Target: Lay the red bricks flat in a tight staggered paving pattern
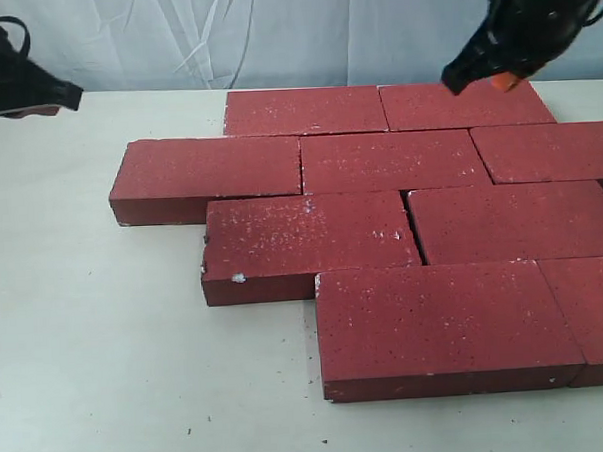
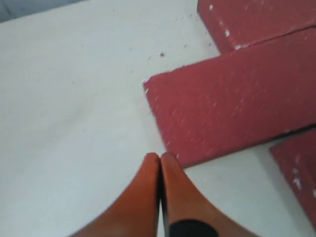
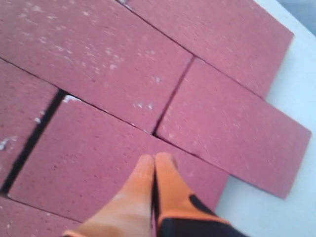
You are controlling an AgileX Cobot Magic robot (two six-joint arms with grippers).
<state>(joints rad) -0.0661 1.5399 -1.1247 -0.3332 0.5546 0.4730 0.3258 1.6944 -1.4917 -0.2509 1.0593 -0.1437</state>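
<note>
Red bricks (image 1: 381, 212) lie flat in four staggered rows, one seam (image 1: 414, 226) open; left gripper (image 2: 160, 163) and right gripper (image 3: 154, 163) hover closed, empty.

I see the red bricks (image 1: 307, 231) as rough, grainy and matt, flecked white and chipped pale at some edges. The tabletop (image 1: 97, 355) looks smooth, matt, off-white. On the left gripper (image 2: 160, 165) and right gripper (image 3: 154, 163), the jaws look like smooth orange plastic. Beyond the far edge hangs creased white cloth (image 1: 273, 32).

Dark-red, white-speckled red bricks (image 1: 359, 163); orange fingers (image 3: 143, 190).
</note>
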